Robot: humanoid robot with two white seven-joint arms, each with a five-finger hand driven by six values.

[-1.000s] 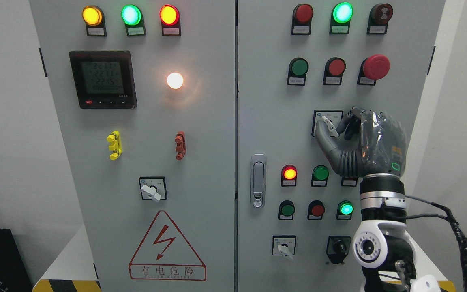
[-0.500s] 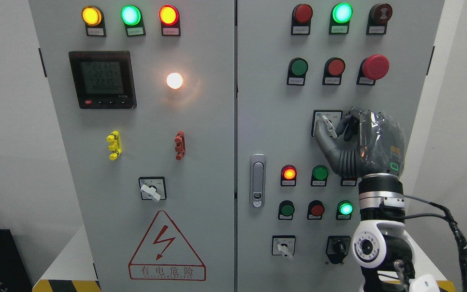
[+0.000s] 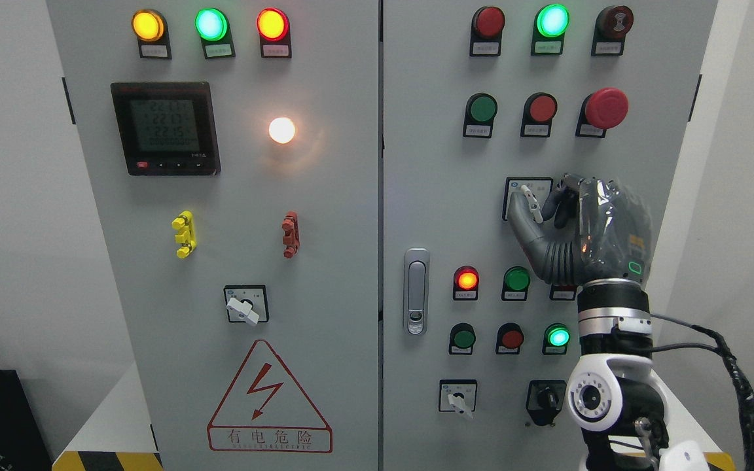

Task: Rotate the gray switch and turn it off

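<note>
Fingers of right hand (image 3: 580, 229) pinch gray switch (image 3: 531, 203) lever.

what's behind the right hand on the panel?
The right hand pinches the gray switch lever; part of its label plate shows. A red-edged control below, beside the green button, is mostly covered.

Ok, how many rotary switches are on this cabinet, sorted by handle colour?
gray rotary switch: 3, the upper right one gripped by the right hand
black rotary switch: 1
total: 4
</note>
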